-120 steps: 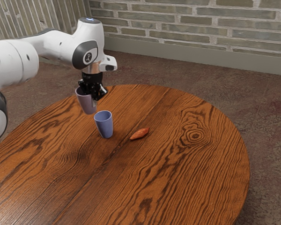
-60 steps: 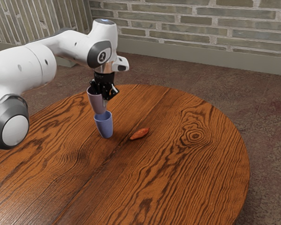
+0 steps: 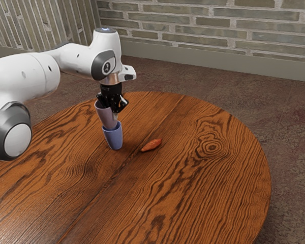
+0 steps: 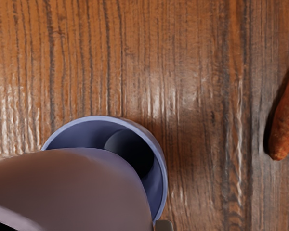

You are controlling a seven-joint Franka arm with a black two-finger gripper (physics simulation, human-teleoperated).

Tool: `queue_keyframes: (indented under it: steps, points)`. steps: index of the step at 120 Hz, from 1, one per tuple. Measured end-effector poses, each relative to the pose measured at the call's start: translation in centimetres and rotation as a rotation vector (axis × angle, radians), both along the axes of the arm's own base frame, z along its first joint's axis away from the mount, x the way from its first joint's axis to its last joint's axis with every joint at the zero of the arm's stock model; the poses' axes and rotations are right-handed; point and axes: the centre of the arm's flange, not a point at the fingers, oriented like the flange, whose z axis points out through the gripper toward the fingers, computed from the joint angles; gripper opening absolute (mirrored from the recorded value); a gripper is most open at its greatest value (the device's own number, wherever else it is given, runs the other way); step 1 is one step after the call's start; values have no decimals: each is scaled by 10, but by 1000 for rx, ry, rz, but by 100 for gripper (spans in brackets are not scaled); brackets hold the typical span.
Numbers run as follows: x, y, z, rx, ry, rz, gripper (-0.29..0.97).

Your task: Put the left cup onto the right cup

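The tool (image 3: 112,105), clamped on the tilted mauve cup (image 3: 107,118), is nesting it into the blue cup (image 3: 113,139); next likely calls for lowering, then release.

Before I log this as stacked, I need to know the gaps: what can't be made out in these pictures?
Exterior view: the base of the lilac cup, hidden inside the blue cup; seating unclear.
Wrist view: part of the blue cup's rim, behind the blurred lilac cup.
Wrist view: the orange thing, cut off by the edge.
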Motion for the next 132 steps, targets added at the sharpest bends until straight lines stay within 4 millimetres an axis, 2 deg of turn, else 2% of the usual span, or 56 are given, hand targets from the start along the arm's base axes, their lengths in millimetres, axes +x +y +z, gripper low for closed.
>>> queue_keyframes:
  steps: [37,60,84,102,115,124,132]
  points:
    - [5,-1,-17,-1,-3,1,-10]
    - [6,-1,-19,1,-7,3,-10]
    - [6,-2,-21,-3,-6,3,31]
    - [6,-4,-20,-6,-9,2,49]
    - [6,-9,0,-12,-34,-6,56]
    - [1,-16,31,-18,-67,-17,59]
    - [-9,-27,69,-29,-96,-31,61]
